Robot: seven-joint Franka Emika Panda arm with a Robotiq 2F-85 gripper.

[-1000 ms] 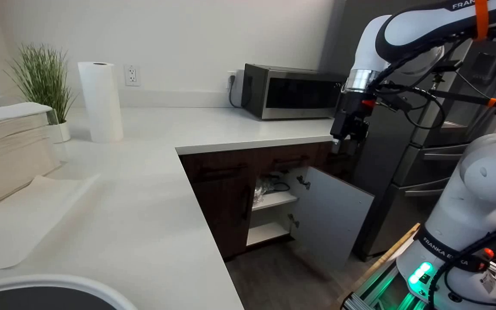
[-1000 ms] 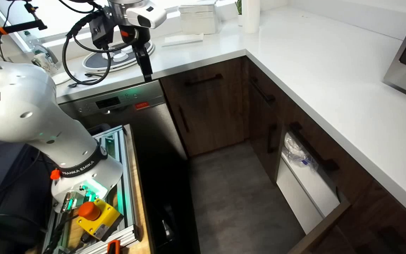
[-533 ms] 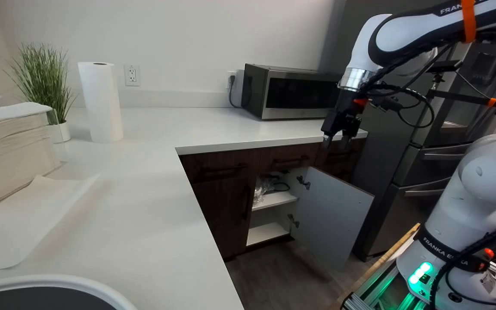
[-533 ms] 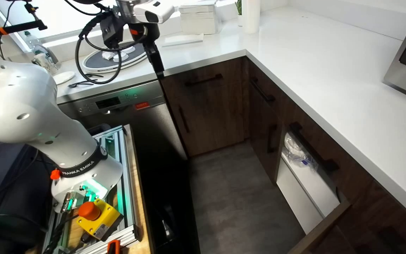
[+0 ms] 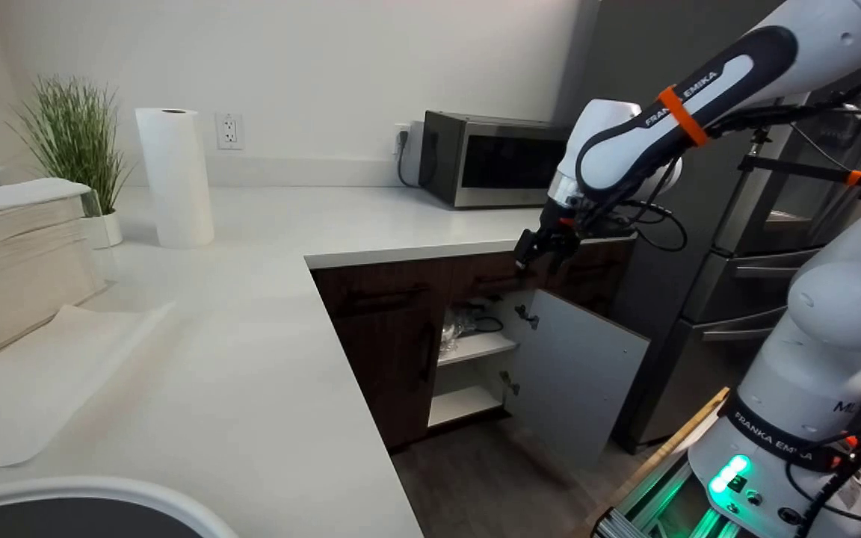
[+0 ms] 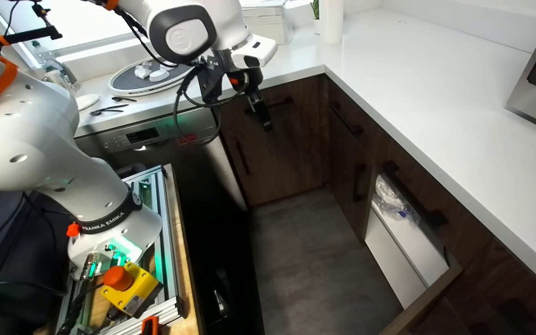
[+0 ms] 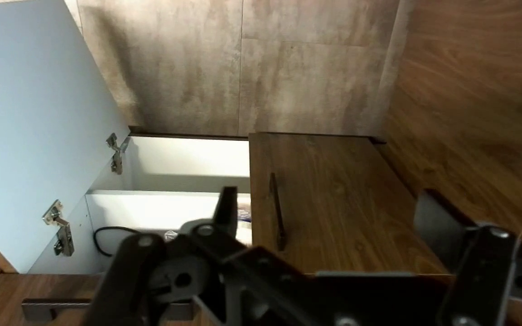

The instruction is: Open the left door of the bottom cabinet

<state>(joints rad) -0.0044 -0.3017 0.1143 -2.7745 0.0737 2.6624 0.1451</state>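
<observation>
OK, gripper (image 5: 538, 265) spread wide, empty; left door (image 7: 342, 199) of bottom cabinet (image 7: 193, 156) closed, beside open right door (image 7: 39, 122). Likely risk: sideways misalignment on approach, missing the thin handle (image 7: 277, 210).

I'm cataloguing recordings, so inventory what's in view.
counter: one, white, along wall
cabinet: one, dark brown, under counter
left door: one, dark brown, closed on cabinet
right door: one, grey inside, open on cabinet
plastic: count unclear, clear, in cabinet
microwave: one, grey, on counter
paper roll: one, white, on counter
plant: one, green, on counter
paper stack: one, white, on counter
tray: one, grey, on counter
plate: one, white, on counter
outlets: two, white, on wall
dishwasher: one, silver, under counter
fridge: one, grey, beside counter
button: one, orange, beside arm
arm: one, white, by dishwasher
tool: one, black, mid-air, open
</observation>
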